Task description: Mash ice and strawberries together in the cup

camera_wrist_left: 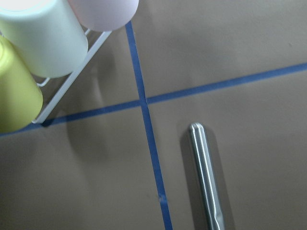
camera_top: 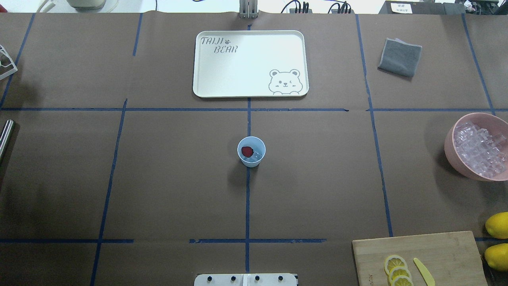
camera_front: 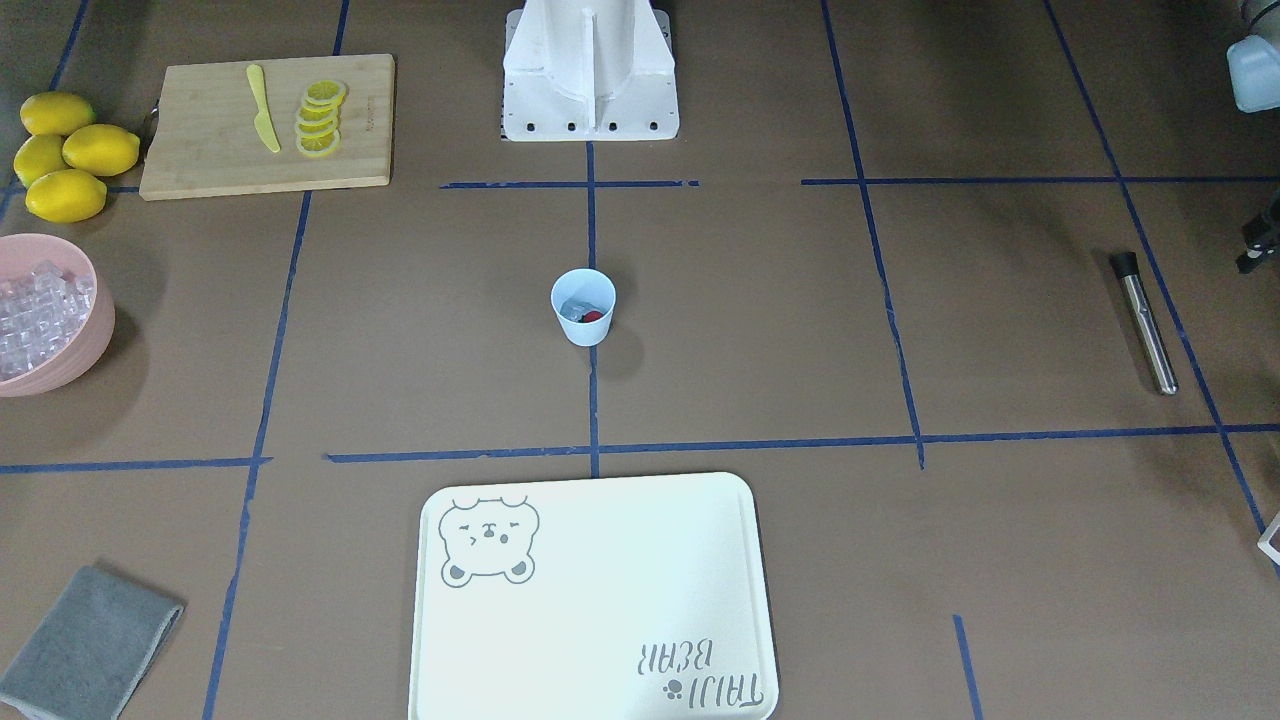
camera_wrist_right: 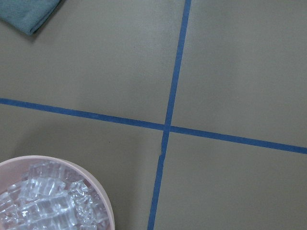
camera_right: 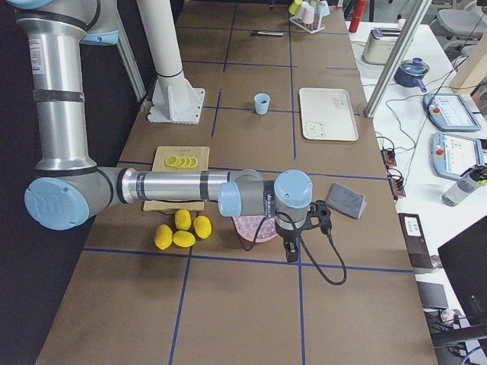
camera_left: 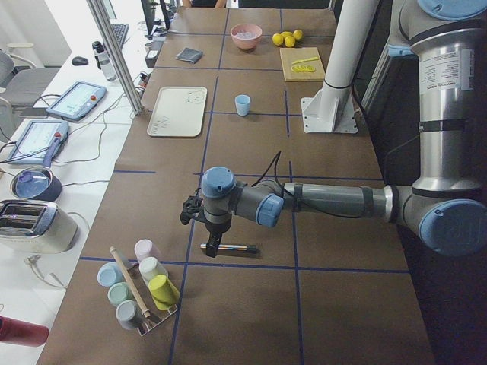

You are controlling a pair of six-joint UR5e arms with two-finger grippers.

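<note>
Since the cup (camera_front: 583, 306) already holds ice (camera_front: 573, 309) and the strawberry (camera_front: 594, 317), the loading looks done and the step in hand is fetching the muddler (camera_front: 1144, 322). Front view: cup stands upright between the robot base (camera_front: 590, 75) and the bear tray (camera_front: 595, 598), with the muddler lying flat well to the cup's side, untouched. Pink bowl (camera_front: 45, 315) of spare ice, lemons (camera_front: 65, 155) and cutting board (camera_front: 267, 125) sit on the cup's opposite side.

Overhead: red berry (camera_top: 247, 151) and clear cubes (camera_top: 256, 155) sit side by side in the cup (camera_top: 251, 151); no arm in frame.

Left-side view: left tool (camera_left: 214, 247) hangs right over the muddler (camera_left: 229, 248), far from the cup (camera_left: 243, 105); fingers apart or together, cannot tell here.

Right-side view: right tool (camera_right: 291, 249) hovers just beside the pink bowl (camera_right: 255, 228), well away from the cup (camera_right: 262, 103); its state cannot be told either.

Left wrist view: muddler's steel shaft (camera_wrist_left: 207, 178) lies bare on the surface (camera_wrist_left: 240, 43), cup rack (camera_wrist_left: 57, 43) nearby; fingers out of frame.

Right wrist view: bowl rim (camera_wrist_right: 103, 194), ice and a corner of the grey towel.

Next move, as I judge: lower the left tool, close across the shaft, lift, carry it to the cup, tip it vertical. The round shaft may roll; the light cup may tip under pressing, so the right tool probably should steady it.
</note>
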